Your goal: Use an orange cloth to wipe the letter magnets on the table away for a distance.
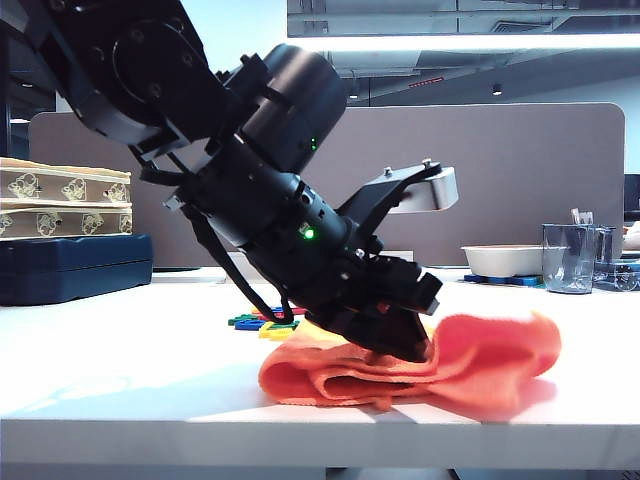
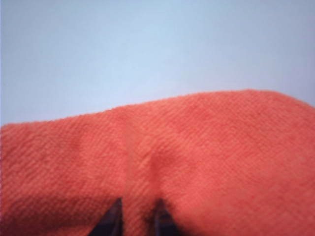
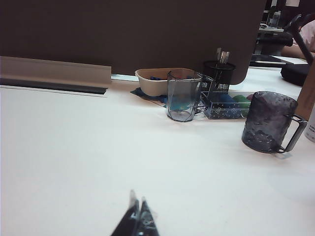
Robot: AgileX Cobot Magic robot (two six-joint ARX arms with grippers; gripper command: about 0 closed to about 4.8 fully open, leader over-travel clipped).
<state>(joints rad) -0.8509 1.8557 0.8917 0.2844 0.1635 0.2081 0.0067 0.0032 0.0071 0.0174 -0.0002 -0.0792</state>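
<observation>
The orange cloth [image 1: 480, 360] lies loosely folded on the white table [image 1: 120, 360] near its front edge. My left gripper [image 1: 400, 350] points down into the cloth's middle. In the left wrist view the cloth [image 2: 197, 147] fills the lower half, and the left gripper [image 2: 139, 209] is closing on a raised ridge of it, which sits between the two dark fingertips [image 2: 114, 216]. The letter magnets [image 1: 262, 322], a small red, blue, green and yellow cluster, lie just behind the cloth's left end, partly hidden by the arm. The right gripper [image 3: 138, 209] is shut and empty above bare table [image 3: 74, 147].
A dark blue case [image 1: 70, 265] with patterned boxes [image 1: 65, 205] on top sits back left. At the back right are a white bowl [image 1: 503, 260] and a clear cup [image 1: 568, 258]. The right wrist view also shows a dark mug [image 3: 268, 123] and a mesh holder [image 3: 219, 73]. A brown-grey divider [image 1: 500, 170] closes the back.
</observation>
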